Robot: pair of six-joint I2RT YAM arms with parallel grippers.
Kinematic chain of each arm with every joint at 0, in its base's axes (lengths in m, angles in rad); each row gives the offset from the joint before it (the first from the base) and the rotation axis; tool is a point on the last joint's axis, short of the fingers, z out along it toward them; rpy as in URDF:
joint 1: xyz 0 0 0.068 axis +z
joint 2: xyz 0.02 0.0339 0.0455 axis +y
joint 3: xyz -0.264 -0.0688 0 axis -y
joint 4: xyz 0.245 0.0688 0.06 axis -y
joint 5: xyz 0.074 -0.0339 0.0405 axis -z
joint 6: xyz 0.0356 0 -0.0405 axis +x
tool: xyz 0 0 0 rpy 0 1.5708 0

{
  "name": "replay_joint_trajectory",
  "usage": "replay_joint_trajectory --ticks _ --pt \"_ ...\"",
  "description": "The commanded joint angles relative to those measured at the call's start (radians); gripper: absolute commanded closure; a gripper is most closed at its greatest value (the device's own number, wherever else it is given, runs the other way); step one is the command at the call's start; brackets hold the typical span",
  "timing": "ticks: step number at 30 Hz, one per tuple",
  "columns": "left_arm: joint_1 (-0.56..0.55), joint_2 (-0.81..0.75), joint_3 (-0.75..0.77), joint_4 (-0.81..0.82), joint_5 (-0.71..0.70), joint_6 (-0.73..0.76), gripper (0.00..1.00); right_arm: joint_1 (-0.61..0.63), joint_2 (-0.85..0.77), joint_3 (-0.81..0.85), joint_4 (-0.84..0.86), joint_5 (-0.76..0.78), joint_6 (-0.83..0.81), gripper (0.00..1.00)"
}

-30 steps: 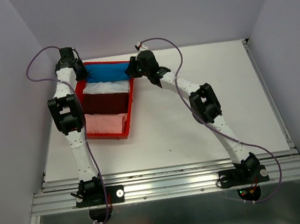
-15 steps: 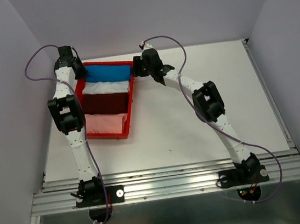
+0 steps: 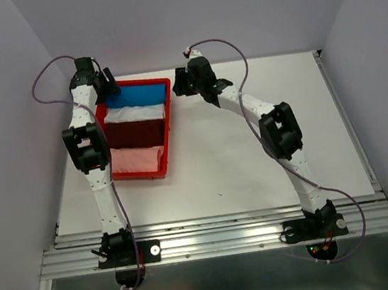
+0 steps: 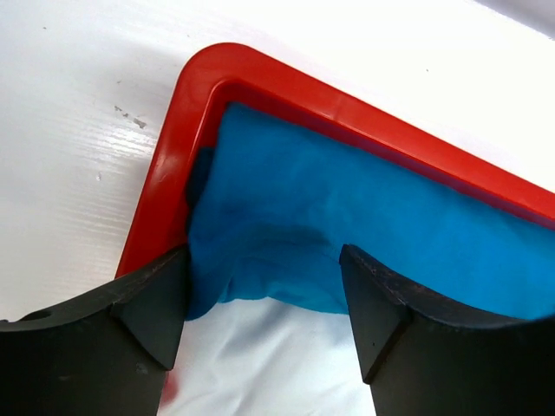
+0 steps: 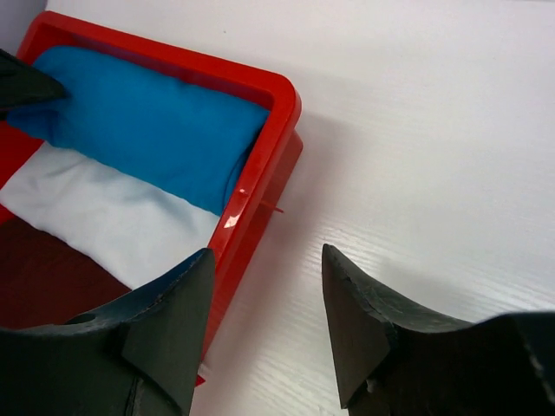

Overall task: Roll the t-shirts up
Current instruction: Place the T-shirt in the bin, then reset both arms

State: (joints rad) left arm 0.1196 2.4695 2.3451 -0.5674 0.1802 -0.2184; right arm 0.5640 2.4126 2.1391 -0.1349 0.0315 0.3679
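Observation:
Four rolled t-shirts lie side by side in a red tray [image 3: 170, 130]: blue [image 3: 141, 95] at the far end, then white [image 3: 136, 114], dark maroon [image 3: 135, 132] and pale pink [image 3: 136, 160]. My left gripper [image 3: 107, 86] hangs open over the tray's far left corner. In the left wrist view its fingers straddle the left end of the blue t-shirt [image 4: 347, 217] without pinching it, and the white t-shirt [image 4: 260, 364] lies below. My right gripper [image 5: 266, 253] stands open and empty over bare table, just right of the tray rim [image 5: 282, 130].
The tray sits at the table's far left, close to the left wall. White table [image 3: 266, 150] spreads to its right and front. A metal rail [image 3: 220, 238] runs along the near edge by the arm bases.
Both grippers have opened and let go of the blue t-shirt, which stays in the tray. The right gripper has drawn back to the right, off the tray. The left has lifted slightly.

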Motion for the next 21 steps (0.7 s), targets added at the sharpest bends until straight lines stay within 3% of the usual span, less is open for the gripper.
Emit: replay_joint_trajectory --ticks 1,16,21 --pt "0.022 -0.122 0.06 0.004 -0.021 0.005 0.21 -0.001 -0.142 -0.045 0.057 0.036 -0.024 0.42" --pt "-0.031 -0.185 -0.015 0.07 -0.047 -0.01 0.26 -0.01 -0.365 -0.355 0.067 0.127 -0.053 0.37" --pt "-0.063 -0.166 -0.098 0.198 0.019 -0.015 0.27 -0.01 -0.405 -0.436 0.067 0.133 -0.049 0.37"
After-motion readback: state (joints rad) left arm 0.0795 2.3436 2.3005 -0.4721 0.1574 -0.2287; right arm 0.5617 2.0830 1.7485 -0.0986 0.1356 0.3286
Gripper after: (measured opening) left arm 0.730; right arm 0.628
